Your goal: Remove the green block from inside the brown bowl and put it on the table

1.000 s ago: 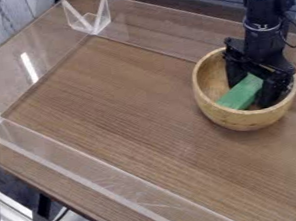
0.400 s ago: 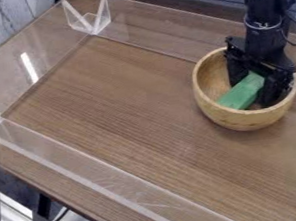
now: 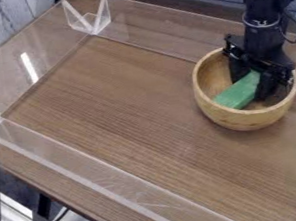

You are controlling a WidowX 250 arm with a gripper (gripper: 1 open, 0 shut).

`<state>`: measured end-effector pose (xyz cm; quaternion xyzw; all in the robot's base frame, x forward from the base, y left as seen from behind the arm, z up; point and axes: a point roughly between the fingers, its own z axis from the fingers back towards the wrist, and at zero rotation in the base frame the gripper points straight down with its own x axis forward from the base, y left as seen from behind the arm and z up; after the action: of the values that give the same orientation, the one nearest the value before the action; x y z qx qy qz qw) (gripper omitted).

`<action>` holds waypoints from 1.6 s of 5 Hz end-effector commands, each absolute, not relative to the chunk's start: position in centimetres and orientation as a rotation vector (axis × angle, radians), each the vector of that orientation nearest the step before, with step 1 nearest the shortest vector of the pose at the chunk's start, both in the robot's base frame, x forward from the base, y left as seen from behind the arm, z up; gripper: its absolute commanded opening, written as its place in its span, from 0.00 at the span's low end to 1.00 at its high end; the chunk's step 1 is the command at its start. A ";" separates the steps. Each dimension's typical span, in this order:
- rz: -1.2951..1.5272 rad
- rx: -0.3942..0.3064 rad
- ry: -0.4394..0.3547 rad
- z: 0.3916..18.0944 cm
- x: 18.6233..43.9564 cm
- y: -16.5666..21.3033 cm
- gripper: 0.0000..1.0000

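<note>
Your table [image 3: 138,124] lies bare in the near and left parts, its near edge cut off. At far right, the brown bowl [image 3: 233,119] holds the green block [image 3: 241,94]. Its far end is hidden under the gripper [image 3: 259,73], which points straight down, clamped on it.

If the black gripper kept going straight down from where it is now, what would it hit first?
Most likely the small bright green block between the black gripper's fingers, then the round tan wooden bowl's floor just beneath; exact depth is unclear.
</note>
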<state>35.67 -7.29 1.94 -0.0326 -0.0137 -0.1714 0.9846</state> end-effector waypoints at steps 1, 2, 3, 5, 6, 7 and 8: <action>-0.348 -0.069 -0.030 1.0 35.8 -7.1 0.00; -0.345 -0.069 -0.038 1.4 35.7 -7.0 0.00; -0.343 -0.069 -0.047 1.9 35.5 -7.0 0.00; -0.338 -0.069 -0.064 2.8 35.3 -6.8 0.00; -0.334 -0.067 -0.078 3.6 35.1 -6.7 0.00; -0.329 -0.063 -0.101 4.8 34.9 -6.5 0.00; -0.321 -0.063 -0.110 5.5 34.7 -6.2 0.00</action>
<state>33.68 -6.32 2.96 -0.0328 -0.0141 -0.1637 0.9859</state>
